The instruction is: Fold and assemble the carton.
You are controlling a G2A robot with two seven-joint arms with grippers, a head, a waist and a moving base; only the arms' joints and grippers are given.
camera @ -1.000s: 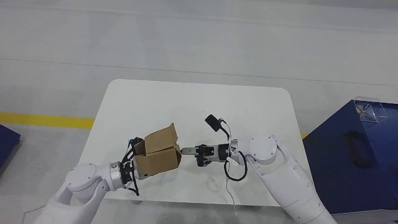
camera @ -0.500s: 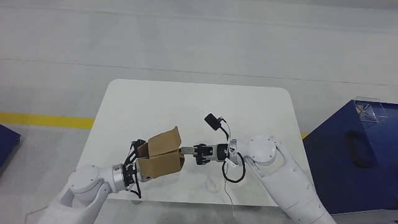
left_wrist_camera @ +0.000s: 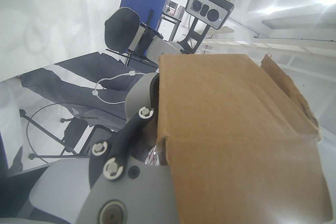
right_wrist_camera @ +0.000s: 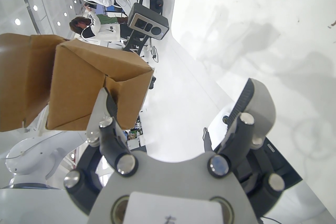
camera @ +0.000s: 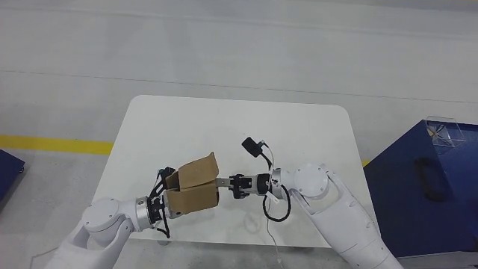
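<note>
The carton flap stands about as it did a second ago, so closing shows no advance; left end effector pinches the carton, spread right end effector touches it.

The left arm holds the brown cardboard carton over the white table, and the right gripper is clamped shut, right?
Not quite. The right gripper is open, one finger against the brown cardboard carton, as the right wrist view shows. The rest is right.
</note>
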